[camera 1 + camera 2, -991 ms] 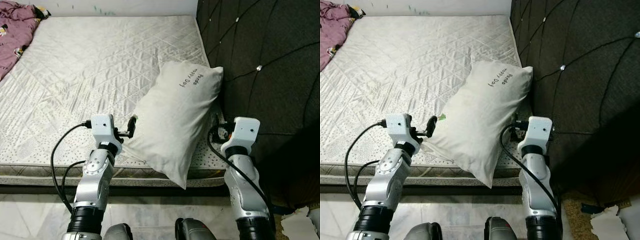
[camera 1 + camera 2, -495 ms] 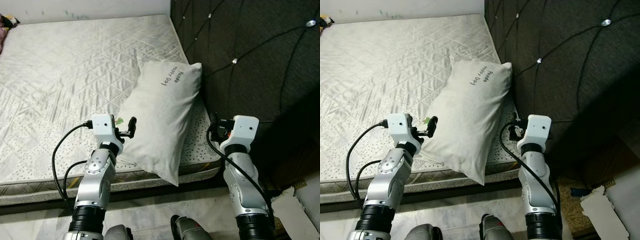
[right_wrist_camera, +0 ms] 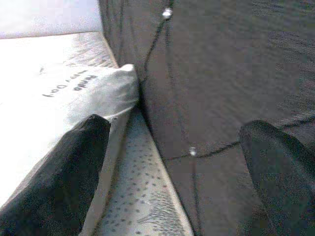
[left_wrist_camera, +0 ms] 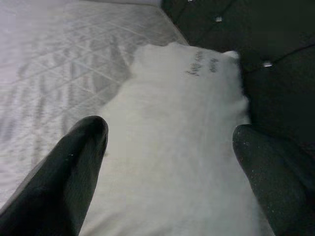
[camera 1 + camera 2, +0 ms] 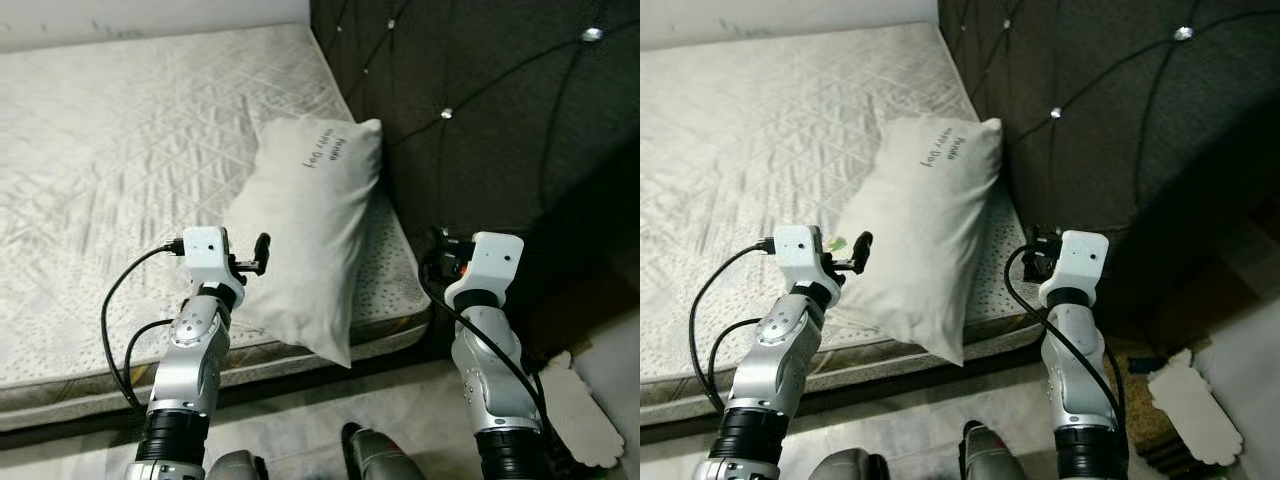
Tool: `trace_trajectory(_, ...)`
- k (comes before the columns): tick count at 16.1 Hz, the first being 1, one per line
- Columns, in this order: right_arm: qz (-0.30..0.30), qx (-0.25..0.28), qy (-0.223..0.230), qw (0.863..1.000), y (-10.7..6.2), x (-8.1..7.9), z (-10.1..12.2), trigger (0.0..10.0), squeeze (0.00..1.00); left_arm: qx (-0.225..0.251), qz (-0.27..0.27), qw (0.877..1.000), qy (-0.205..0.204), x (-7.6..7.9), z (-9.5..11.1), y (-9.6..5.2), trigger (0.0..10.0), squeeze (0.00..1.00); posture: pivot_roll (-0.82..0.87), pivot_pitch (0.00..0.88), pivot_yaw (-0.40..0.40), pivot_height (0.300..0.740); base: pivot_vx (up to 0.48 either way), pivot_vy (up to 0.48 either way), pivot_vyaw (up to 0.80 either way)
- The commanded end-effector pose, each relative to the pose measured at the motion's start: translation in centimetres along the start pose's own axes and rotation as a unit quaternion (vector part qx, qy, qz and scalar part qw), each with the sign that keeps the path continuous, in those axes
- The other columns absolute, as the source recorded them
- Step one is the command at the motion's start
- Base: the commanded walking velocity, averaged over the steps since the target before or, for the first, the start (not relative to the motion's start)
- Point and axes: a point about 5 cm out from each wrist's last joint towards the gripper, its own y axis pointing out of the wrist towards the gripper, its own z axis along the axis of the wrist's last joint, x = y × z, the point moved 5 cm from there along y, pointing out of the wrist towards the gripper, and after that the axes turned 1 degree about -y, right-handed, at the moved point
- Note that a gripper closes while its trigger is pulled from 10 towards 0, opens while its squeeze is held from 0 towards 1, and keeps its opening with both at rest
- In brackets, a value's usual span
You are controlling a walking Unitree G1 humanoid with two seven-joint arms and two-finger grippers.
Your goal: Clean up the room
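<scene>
White pillow [image 5: 305, 230] on the mattress [image 5: 110, 170] — both tools, left [image 4: 167, 162] and right [image 3: 172, 162], fingers apart, empty.

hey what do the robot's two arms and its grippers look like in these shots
Both arms are silver metal with ribbed black cuffs low down and a white boxy housing at each wrist. The left arm has black cables looping out from its wrist box; the right arm has one black cable running down it and a small orange spot by the wrist. The left gripper and right gripper each have two thick, rounded black fingers.
</scene>
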Motion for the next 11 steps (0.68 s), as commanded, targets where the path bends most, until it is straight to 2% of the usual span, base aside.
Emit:
trace_trajectory(1, 0.010, -0.004, 0.006, 1.000, -0.2, -0.3, -0.1, 10.0, 0.00, 0.010, 0.017, 1.000, 0.012, -0.6, 0.4, -0.3, 10.0, 0.00, -0.06, 0.160, 0.043, 0.740, 0.000, 0.000, 0.00)
trace_trajectory(5, 0.044, -0.009, 0.009, 0.999, -1.1, -1.6, -0.6, 10.0, 0.00, 0.006, 0.039, 0.999, 0.000, -1.6, 0.2, -0.6, 10.0, 0.00, -0.06, 0.167, 0.044, 0.740, 0.000, 0.000, 0.00)
trace_trajectory(8, 0.054, -0.009, 0.009, 0.998, -1.1, -1.8, -0.6, 10.0, 0.00, 0.014, 0.037, 0.999, 0.015, -1.3, 0.6, -0.5, 10.0, 0.00, -0.06, 0.166, 0.044, 0.740, 0.000, 0.000, 0.00)
trace_trajectory(11, 0.066, -0.009, 0.008, 0.998, -1.1, -2.1, -0.6, 10.0, 0.00, 0.016, 0.038, 0.999, 0.001, -1.4, 0.6, -0.6, 10.0, 0.00, -0.06, 0.169, 0.039, 0.740, 0.000, 0.000, 0.00)
